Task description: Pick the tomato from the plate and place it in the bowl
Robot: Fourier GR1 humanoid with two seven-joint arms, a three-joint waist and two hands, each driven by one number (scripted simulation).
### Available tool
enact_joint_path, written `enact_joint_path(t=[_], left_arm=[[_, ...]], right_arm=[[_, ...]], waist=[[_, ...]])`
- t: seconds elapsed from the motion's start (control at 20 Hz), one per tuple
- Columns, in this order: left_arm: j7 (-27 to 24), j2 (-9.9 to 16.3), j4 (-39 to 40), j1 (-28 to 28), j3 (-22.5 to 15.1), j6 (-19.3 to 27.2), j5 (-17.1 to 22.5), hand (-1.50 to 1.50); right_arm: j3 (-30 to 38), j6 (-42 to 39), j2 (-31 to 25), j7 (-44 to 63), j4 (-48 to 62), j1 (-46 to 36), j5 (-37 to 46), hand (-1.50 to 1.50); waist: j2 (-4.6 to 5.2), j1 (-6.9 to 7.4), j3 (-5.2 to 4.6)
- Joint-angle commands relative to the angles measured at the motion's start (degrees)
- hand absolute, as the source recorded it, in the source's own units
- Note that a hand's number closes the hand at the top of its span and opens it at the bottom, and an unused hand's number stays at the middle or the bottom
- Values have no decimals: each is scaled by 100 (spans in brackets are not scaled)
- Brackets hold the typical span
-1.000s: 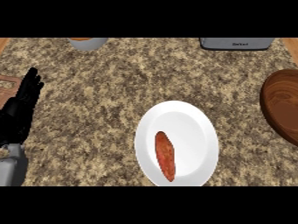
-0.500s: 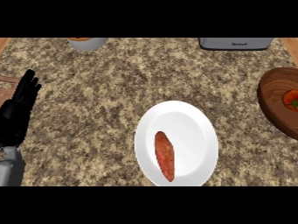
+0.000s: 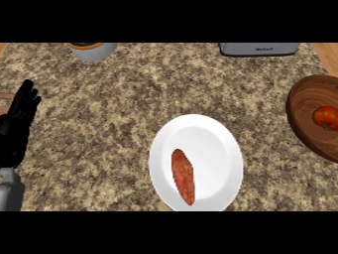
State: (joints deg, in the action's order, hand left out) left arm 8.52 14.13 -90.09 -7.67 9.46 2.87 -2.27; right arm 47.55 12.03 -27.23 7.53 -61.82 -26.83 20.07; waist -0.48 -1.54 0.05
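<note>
Shifted further into view since a second ago, the wooden bowl (image 3: 325,121) showed the tomato (image 3: 329,117) already sitting inside it.

Left hand (image 3: 12,130) rested at the counter's (image 3: 128,99) left edge, fingers straight and open, holding nothing; the right hand was out of sight. On the white plate (image 3: 208,144) only a long reddish vegetable (image 3: 183,176) lay, left behind since it was not the target. Judging by that, the placing looked done.

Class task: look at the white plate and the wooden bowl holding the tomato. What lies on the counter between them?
Nothing: in the head view only bare speckled counter separates the white plate from the wooden bowl with the tomato.
</note>
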Motion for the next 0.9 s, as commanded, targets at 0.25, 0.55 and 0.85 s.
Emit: enact_joint_path(t=[0.25, 0.55, 0.85], left_arm=[[232, 133, -10, -172, 150, -95, 93, 0], [-211, -24, 317, -122, 115, -61, 29, 0], [-26, 19, 84, -224, 110, -218, 93, 0]], right_arm=[[1189, -1447, 192, -129, -1525, 2108, -1737, -150], [2059, -2918, 278, -396, -1691, 3209, -3144, -150], [2014, -2959, 238, -614, -1738, 3232, -3500, -150]], waist=[[19, 23, -5], [27, -2, -5], [43, 128, -5]])
